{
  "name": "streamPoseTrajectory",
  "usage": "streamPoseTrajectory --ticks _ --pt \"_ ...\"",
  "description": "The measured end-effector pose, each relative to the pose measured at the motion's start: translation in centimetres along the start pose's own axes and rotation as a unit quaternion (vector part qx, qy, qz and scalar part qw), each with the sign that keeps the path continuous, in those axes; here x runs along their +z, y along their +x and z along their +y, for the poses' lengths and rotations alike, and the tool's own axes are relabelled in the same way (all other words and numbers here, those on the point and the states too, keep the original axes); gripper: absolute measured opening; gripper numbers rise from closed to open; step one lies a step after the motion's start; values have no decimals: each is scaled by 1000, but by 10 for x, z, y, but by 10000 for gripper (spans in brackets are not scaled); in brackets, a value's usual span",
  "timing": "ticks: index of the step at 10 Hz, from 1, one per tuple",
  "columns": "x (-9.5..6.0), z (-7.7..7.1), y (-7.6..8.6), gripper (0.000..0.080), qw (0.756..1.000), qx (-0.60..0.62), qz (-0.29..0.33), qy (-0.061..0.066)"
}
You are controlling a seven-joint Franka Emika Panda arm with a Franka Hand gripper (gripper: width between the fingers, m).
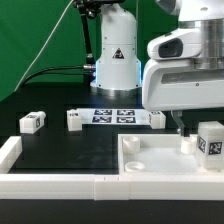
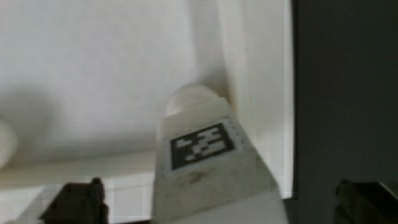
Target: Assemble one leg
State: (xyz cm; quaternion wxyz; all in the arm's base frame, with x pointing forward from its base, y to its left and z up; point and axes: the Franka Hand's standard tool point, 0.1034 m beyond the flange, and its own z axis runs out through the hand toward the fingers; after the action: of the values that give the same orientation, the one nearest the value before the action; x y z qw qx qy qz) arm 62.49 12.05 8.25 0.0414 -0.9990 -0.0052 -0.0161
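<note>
Blocking much of the exterior view, the arm's white wrist housing (image 1: pixel 185 75) covers the claw (image 1: pixel 181 128) almost wholly. Only a dark stub shows beneath it, above the white tray (image 1: pixel 150 162), and the jaws cannot be read there. The wrist view settles it: the claw (image 2: pixel 222 203) stands wide open, gripping nothing, its two dark fingertips (image 2: pixel 80 203) cut off at the picture's edge. Between them sits a leg (image 2: pixel 210 150), marker face toward the camera, with a clear gap to each fingertip. Its near end runs out of frame and the picture is blurred, so how it is seated on the tray (image 2: pixel 89 80) is hard to tell.

In the exterior view a leg (image 1: pixel 210 141) stands upright at the tray's corner on the exterior view's right, just beside the claw and partly cropped by the frame edge — whether it is the same one I cannot tell. Three more legs rest on the black table (image 1: pixel 60 145): one (image 1: pixel 33 121) apart toward the exterior view's left, and two (image 1: pixel 76 120) (image 1: pixel 157 118) at either end of the marker board (image 1: pixel 112 115).
</note>
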Motion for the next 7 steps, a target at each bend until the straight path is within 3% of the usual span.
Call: streamPoseTrajectory --ticks 2,5,7 --pt "0 4 1 649 997 -72 2 -4" --pt "0 3 1 622 997 -72 2 -3" --pt "0 3 1 288 997 -72 2 -3"
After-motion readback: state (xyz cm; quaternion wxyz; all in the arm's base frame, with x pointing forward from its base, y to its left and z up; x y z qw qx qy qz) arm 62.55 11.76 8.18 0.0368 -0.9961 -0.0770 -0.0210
